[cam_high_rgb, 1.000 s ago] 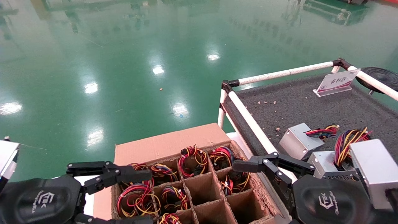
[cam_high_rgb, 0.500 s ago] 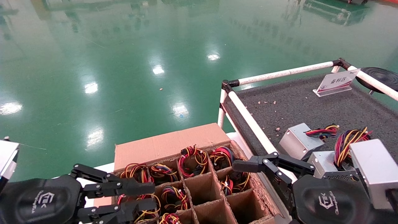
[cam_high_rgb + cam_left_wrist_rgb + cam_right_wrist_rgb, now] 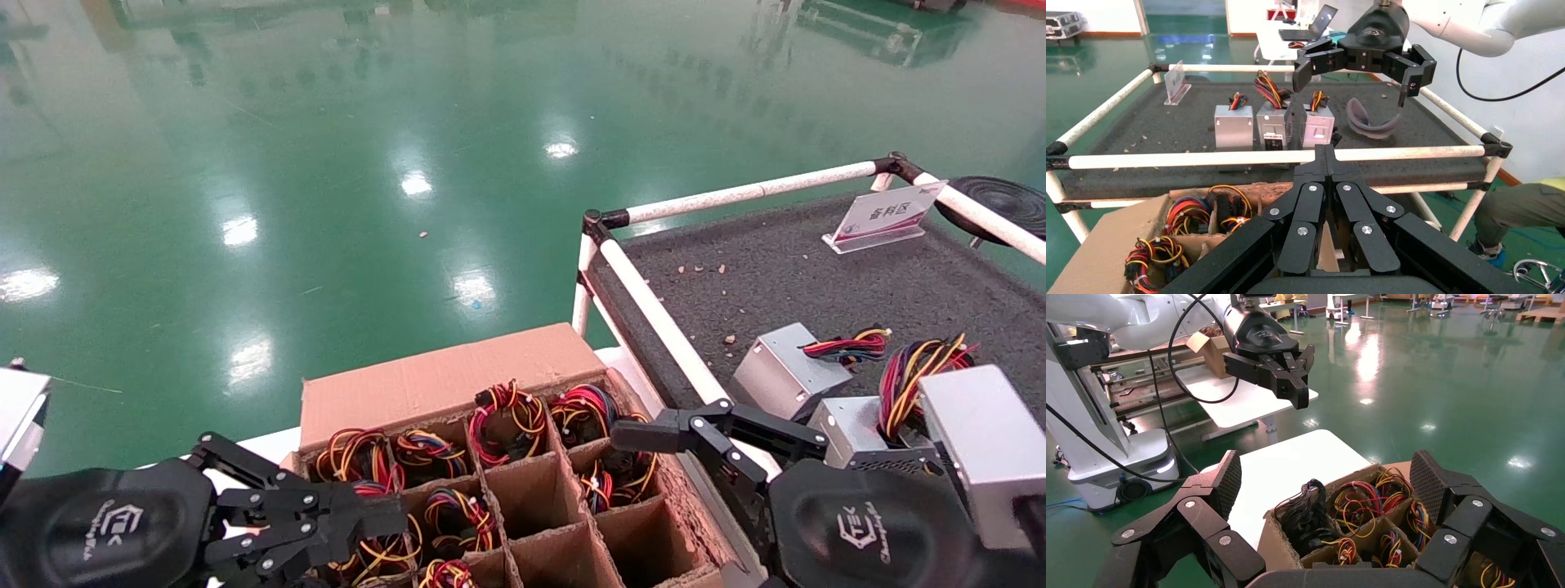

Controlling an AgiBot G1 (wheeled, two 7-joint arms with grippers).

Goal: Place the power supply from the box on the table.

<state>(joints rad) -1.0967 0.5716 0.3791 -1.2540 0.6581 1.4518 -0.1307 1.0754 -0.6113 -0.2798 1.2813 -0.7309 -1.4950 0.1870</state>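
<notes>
**Free room and obstacles around the box**

Cardboard dividers (image 3: 564, 478) are splitting the box (image 3: 445, 380) into cells; wire bundles (image 3: 507, 416) are crowding the far ones, while several near cells are standing open. The white rail (image 3: 662, 327) is running between box and table (image 3: 784, 278) (far half lying bare), and three power supplies (image 3: 784, 376) are clustering near the right gripper (image 3: 654, 433).

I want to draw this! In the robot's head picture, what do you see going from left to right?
Left gripper with fingers shut → the box full of wire bundles → right gripper with fingers open → white rail of the table → silver power supplies on the table → small sign.
</notes>
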